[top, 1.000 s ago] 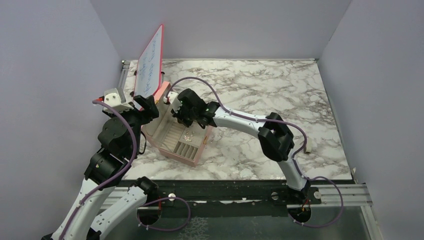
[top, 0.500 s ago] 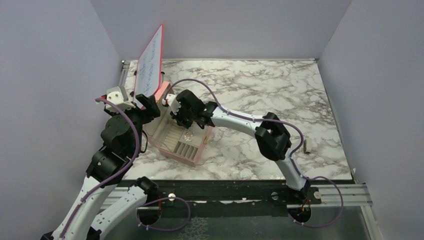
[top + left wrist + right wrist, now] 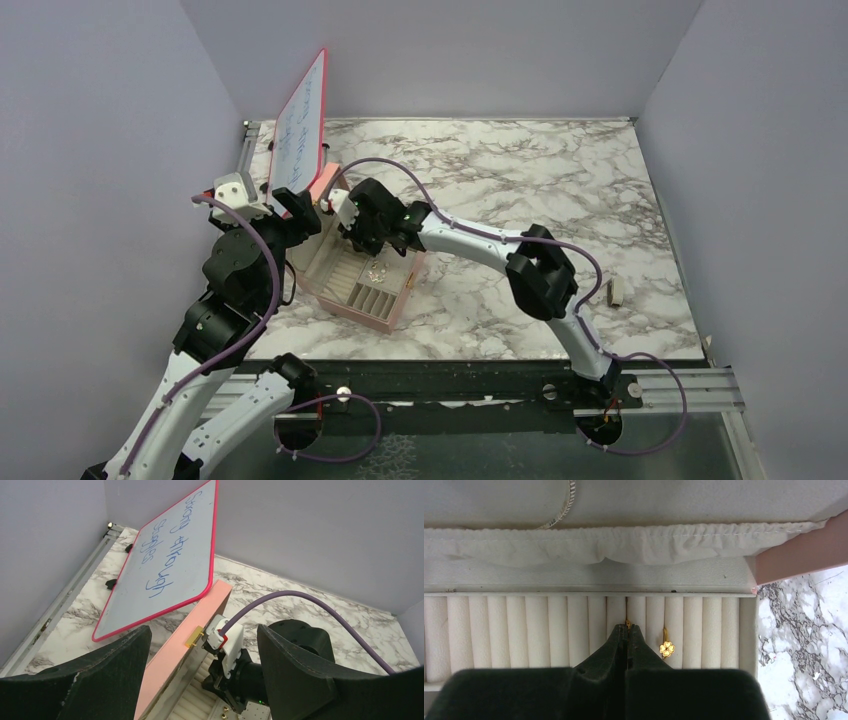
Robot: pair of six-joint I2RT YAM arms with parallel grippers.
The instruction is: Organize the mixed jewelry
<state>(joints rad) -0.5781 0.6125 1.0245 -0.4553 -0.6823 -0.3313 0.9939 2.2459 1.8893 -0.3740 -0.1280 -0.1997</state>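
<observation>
So the right gripper (image 3: 627,629) is reaching down into the pink box (image 3: 392,312), right over the ring rolls (image 3: 524,630). Its jaws are pinching tight together, and a tiny gold piece (image 3: 627,624) is peeking out at the very tip, sitting in the groove between two cream rolls. A couple of grooves over to the right, a gold clover ring (image 3: 667,649) is standing in its own groove, close to the jaws but not touching them. Above the rolls a silver chain (image 3: 566,500) is lying on the lining and disappearing behind the gathered edge of the fabric pocket (image 3: 624,545).

From the top camera, a little glinting cluster of loose bits (image 3: 376,270) is lying in one of the box's compartments, just in front of the right gripper. They're too small there for me to say which pieces they are.

The left gripper (image 3: 202,632) is hanging at the box's raised lid (image 3: 175,660) with its jaws spread wide and gripping nothing. The lid's edge and its little gold latch (image 3: 194,636) show in the gap between them. Both jaws are clear of the latch, but I can't tell if the one on the left in its wrist view is touching the edge. A whiteboard (image 3: 165,565) with a pink rim and blue handwriting is leaning just behind the lid.

The whole box is sitting on the left part of the marble bench (image 3: 520,180)
</observation>
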